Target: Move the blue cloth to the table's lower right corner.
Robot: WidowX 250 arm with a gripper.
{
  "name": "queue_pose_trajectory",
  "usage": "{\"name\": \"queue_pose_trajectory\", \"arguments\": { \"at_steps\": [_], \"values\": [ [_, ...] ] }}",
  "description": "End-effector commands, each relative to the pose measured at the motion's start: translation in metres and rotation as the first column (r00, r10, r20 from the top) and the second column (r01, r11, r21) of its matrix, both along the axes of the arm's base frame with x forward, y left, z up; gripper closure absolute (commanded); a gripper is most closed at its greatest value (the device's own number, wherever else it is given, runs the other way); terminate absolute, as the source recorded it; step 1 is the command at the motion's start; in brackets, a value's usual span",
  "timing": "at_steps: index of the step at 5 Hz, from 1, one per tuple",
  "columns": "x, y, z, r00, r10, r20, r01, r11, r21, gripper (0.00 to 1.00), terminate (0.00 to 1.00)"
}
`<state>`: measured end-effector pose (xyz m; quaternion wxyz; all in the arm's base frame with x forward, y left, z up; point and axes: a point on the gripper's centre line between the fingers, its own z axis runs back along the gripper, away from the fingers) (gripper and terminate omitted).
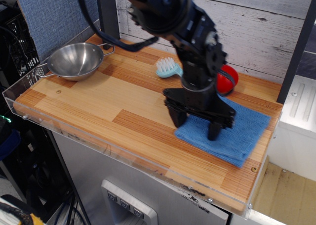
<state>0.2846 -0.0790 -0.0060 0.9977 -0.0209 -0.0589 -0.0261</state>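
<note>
Spread-fingered, the black robot hand (pixel 196 124) presses its fingertips down on the folded medium-blue terry cloth (pixel 228 132), pinning rather than gripping it, just in front of the red ball (pixel 228 79). Dragging the cloth on towards the striped wooden tabletop's (pixel 89 111) near corner needs steady downward pressure, stopping short of the clear acrylic rim (pixel 207 193).

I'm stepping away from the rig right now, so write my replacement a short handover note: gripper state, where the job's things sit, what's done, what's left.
Gripper: open, fingers spread and pressing down on the blue cloth.
Blue cloth: lying flat toward the table's lower right end, near the right rim, short of the very corner.
Red ball sits behind it; brush and steel bowl lie further left.
Done: cloth is on the right side.
Left: nudge it closer to the corner if needed, then lift off.
</note>
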Motion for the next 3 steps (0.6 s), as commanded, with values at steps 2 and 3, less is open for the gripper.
{"name": "queue_pose_trajectory", "arguments": {
  "at_steps": [2, 3],
  "values": [
    [-0.115, -0.001, -0.001, 0.977, -0.026, -0.213, 0.050, 0.993, 0.108, 0.00, 0.00],
    [-0.100, 0.006, 0.033, 0.991, -0.020, -0.135, 0.029, 0.997, 0.069, 0.00, 0.00]
  ]
}}
